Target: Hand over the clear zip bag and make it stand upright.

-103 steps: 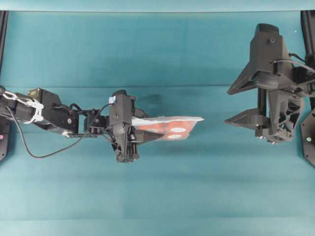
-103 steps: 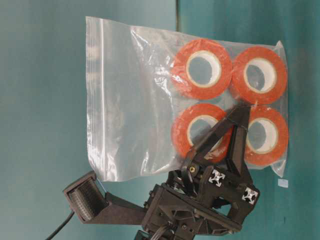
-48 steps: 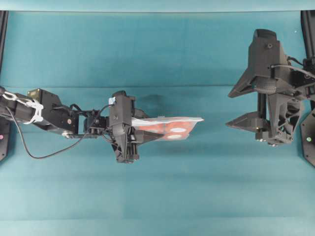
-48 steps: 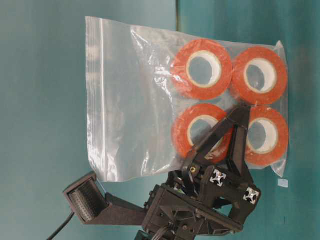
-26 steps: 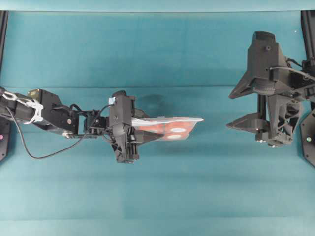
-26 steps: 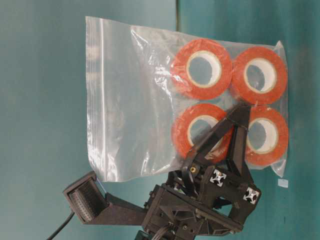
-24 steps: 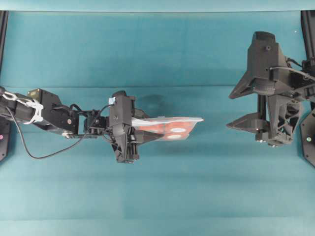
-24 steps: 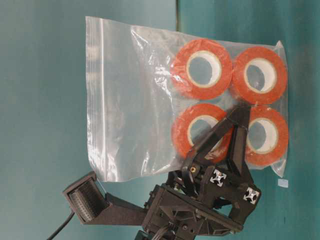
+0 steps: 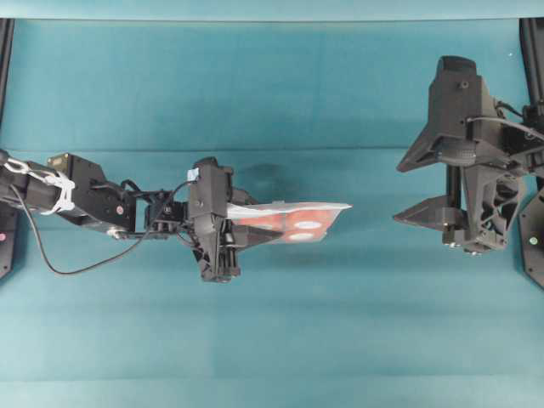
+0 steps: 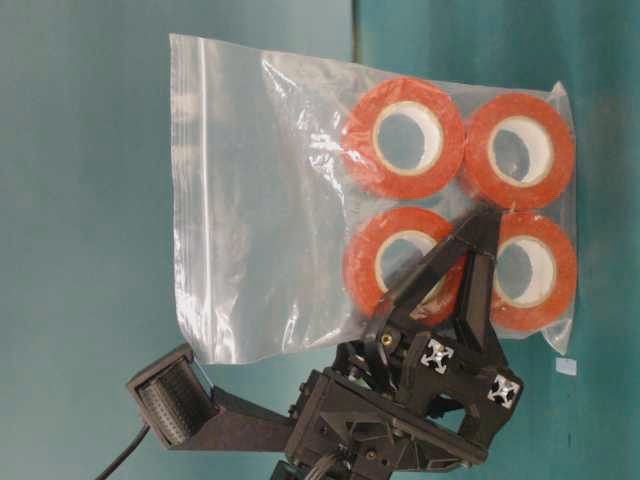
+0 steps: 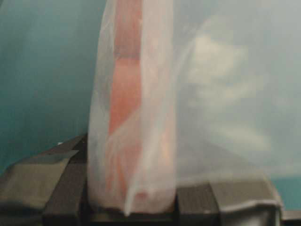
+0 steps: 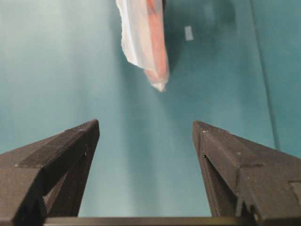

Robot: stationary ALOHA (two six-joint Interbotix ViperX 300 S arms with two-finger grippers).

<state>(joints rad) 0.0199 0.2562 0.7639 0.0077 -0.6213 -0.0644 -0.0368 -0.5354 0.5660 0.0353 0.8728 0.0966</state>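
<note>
Awaiting handover: left gripper point(image 9: 234, 231) pinches the clear zip bag point(image 9: 293, 223); right gripper point(image 9: 415, 185), spread wide, must advance onto its free edge.

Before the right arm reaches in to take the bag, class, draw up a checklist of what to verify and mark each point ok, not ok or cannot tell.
1. Left hand shut on the clear zip bag: ok.
2. Bag held up off the teal table: ok; the table-level view shows it hanging free.
3. Right hand open wide enough for the thin bag: ok.
4. Free end of the bag pointing towards the right hand: ok.
5. Right hand within reach of the bag: not ok; a gap of table separates them.
6. Zip seal fully closed: cannot tell.
</note>
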